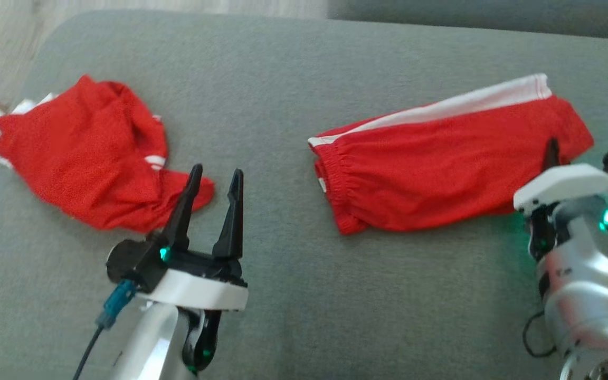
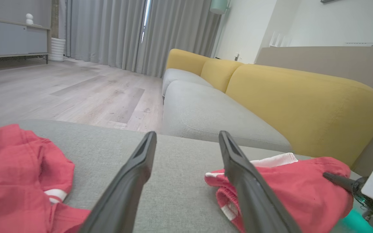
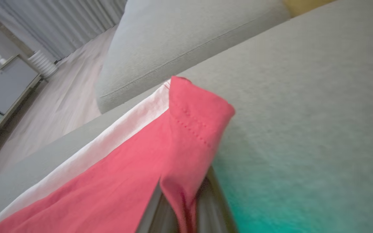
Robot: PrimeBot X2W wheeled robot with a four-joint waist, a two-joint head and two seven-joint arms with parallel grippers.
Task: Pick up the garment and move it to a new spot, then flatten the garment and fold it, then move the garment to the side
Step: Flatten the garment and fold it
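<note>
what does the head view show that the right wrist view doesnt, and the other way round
Head view: a crumpled red garment at the left, the open left gripper near it, and the elastic waistband of the red shorts.

Right wrist view: a close look at the shorts' stitched hem pinched in the shut right gripper, plus curtains and a cabinet.

Both: the red shorts with their white side stripe, the right gripper at their hem end, and the gray cushion under them.

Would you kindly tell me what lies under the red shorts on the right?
The red shorts lie on the grey cushion; the patch beneath is covered. At one hem, the right gripper pinches a fold between its fingers.
</note>
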